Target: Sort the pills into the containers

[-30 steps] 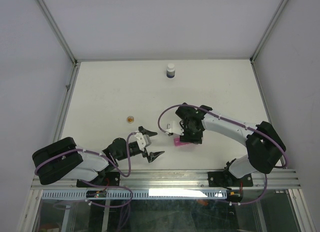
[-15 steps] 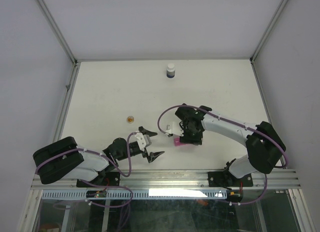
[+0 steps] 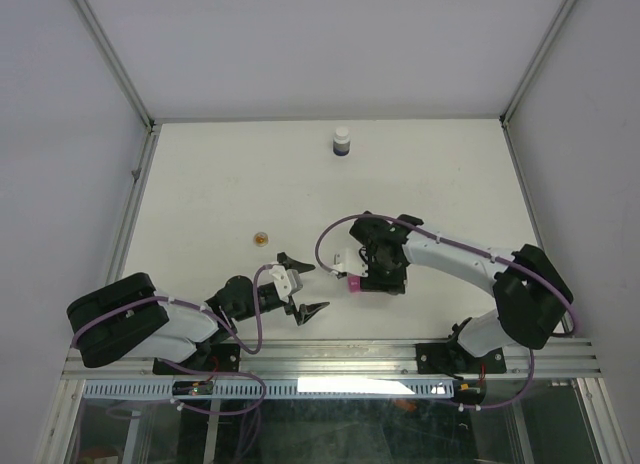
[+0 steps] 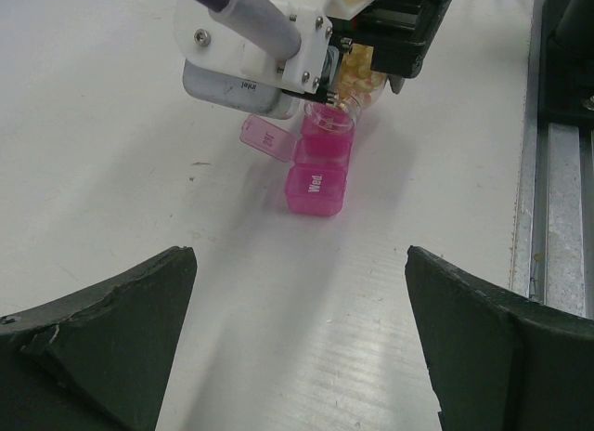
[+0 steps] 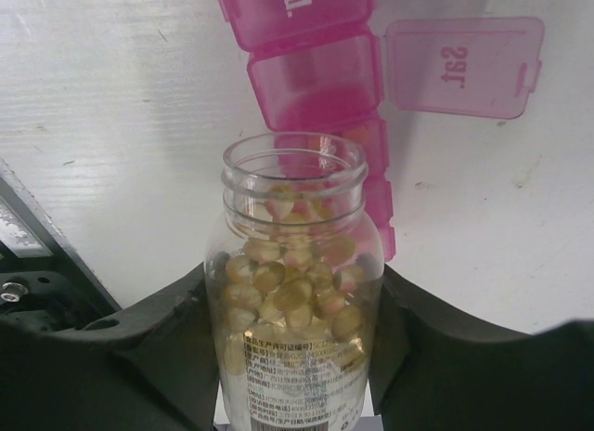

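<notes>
My right gripper [image 3: 377, 272] is shut on a small clear bottle [image 5: 295, 292] full of yellow pills [image 5: 292, 282]. The bottle is uncapped and tipped, its mouth over the pink pill organiser [image 5: 311, 78], above a compartment whose lid [image 5: 461, 64] stands open to the side. The organiser also shows in the left wrist view [image 4: 317, 182] and the top view [image 3: 354, 283], mostly hidden under the right gripper. My left gripper [image 3: 303, 286] is open and empty, resting near the table's front edge, left of the organiser.
A small round orange cap [image 3: 261, 238] lies on the table left of centre. A dark bottle with a white cap [image 3: 342, 142] stands at the far edge. A metal rail [image 4: 557, 171] runs along the near edge.
My right gripper has shifted slightly left and nearer with the bottle, now covering more of the pink organiser. The left arm has not moved.
</notes>
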Tool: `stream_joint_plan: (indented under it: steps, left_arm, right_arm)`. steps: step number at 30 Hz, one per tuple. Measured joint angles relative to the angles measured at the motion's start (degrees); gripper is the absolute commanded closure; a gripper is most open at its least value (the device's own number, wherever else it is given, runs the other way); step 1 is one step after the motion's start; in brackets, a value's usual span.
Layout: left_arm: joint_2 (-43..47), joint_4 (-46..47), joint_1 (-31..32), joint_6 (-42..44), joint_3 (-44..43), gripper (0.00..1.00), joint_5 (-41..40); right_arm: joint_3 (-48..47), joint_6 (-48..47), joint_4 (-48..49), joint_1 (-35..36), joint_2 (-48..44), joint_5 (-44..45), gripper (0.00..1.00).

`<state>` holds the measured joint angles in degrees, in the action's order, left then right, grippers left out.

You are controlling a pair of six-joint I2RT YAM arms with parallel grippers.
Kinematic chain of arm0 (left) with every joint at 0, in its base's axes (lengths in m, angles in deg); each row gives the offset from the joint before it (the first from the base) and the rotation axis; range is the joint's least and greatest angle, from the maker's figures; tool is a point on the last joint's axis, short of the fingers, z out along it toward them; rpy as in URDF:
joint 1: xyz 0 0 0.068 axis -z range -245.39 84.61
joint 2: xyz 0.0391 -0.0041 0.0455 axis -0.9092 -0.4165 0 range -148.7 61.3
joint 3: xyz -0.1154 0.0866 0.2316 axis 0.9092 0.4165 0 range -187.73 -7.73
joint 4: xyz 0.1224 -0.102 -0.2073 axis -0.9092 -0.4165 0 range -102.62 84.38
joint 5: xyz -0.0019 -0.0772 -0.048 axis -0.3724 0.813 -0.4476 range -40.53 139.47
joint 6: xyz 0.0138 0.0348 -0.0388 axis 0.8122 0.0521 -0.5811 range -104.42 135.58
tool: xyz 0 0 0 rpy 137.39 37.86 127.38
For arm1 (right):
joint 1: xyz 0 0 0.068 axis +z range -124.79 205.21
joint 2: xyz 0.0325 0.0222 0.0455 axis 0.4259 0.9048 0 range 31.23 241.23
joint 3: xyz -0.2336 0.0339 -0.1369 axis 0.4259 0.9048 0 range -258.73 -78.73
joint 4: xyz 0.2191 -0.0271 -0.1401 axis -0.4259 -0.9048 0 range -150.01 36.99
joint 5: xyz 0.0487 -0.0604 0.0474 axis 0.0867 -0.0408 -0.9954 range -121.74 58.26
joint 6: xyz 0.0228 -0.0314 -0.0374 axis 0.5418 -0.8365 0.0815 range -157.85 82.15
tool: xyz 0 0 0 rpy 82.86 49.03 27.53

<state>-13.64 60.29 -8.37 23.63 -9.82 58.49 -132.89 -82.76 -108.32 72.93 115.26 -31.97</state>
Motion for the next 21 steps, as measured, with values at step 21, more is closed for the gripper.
stream_joint_plan:
  steps: [21]
  left_arm:
    - [-0.1,0.1,0.0,0.0,0.0,0.01,0.0]
  right_arm:
    - [0.6,0.5,0.4,-0.7,-1.0,-0.9,1.0]
